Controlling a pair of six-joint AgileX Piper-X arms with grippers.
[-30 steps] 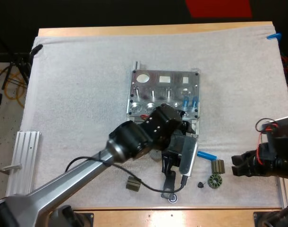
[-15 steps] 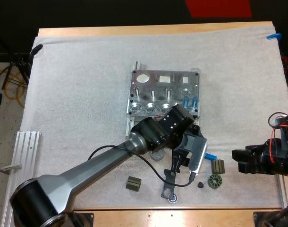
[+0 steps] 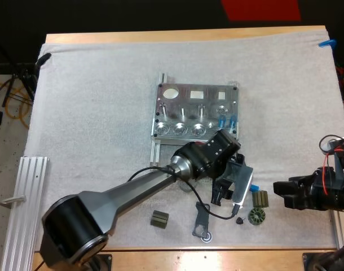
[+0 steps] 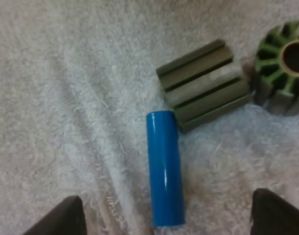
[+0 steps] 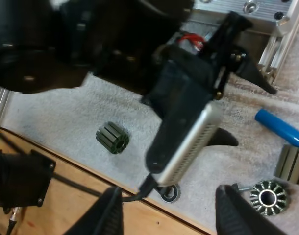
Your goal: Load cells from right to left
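**Left gripper [image 3: 221, 195] swung right to the loose blue cell [image 4: 164, 166]**

Over the last second your left arm travelled from the near edge of the fixture [image 3: 194, 107] out to the right. It ended above the blue cell lying on the white mat [image 3: 93, 113]. Your right gripper [image 3: 279, 195] shifted only slightly at the mat's right side.

Seen from the left wrist, the two black fingers stood apart on either side of the cell's near end, touching nothing. The cell lay flat, with its far end just beside a ridged block [image 4: 206, 83]. A toothed ring [image 4: 284, 63] sat next to that block. The right gripper's fingers were also spread and held nothing, well clear of the cell.

Two blue cells [image 3: 227, 120] already stood upright in the fixture's right-hand part, so the loading looked begun rather than finished.

To make this pick well, you probably needed to:
- Bring the fingers further along the cell toward its middle, so it would not pivot when lifted.
- Keep them square across its length.
- Lower straight down without nudging the ridged block, since the round cell could roll on the mat.
- Close gently, because the smooth surface looked slippery.
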